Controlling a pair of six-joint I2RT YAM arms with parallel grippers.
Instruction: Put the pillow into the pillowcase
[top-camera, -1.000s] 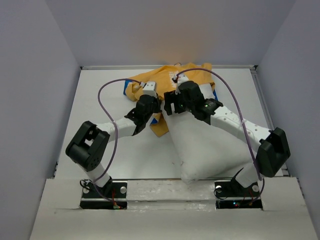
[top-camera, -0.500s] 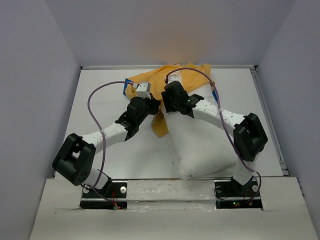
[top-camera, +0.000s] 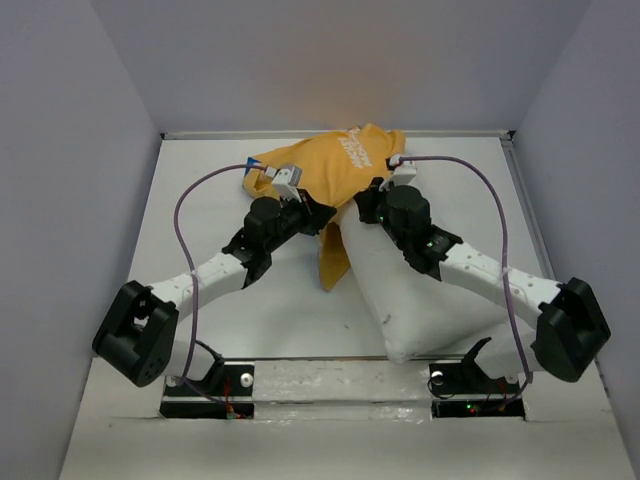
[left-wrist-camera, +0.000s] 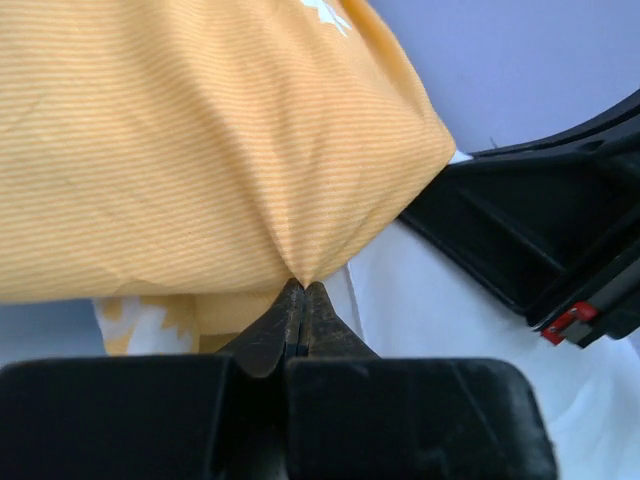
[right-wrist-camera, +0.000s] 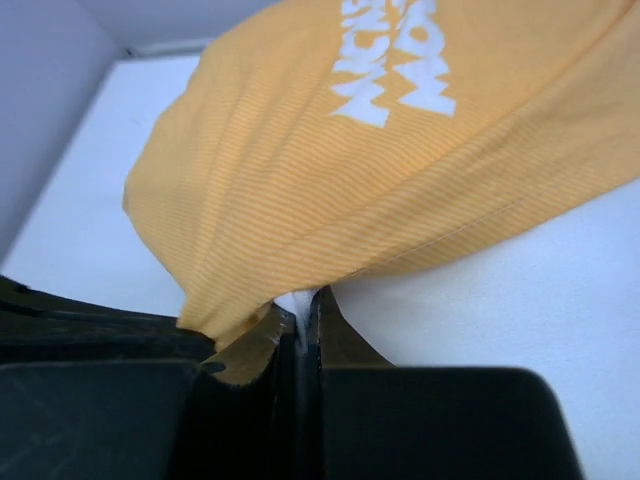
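The white bench (top-camera: 520, 200) is carrying the large, plump, plain white soft-fabric pillow (top-camera: 430, 295), which is lying diagonally from the near right edge towards the middle and has shifted rightward from a second ago. The yellow-orange printed cloth pillowcase (top-camera: 345, 160) is now draping over the pillow's far end, where before it was lying bunched behind it. Only that end is covered, so insertion is judged to be just beginning. The right claw (right-wrist-camera: 297, 305), gaping a second ago, is now pinching shut on the pillowcase's hem against the pillow. The left claw (left-wrist-camera: 303, 290) is remaining clamped on a fold of the same cloth.
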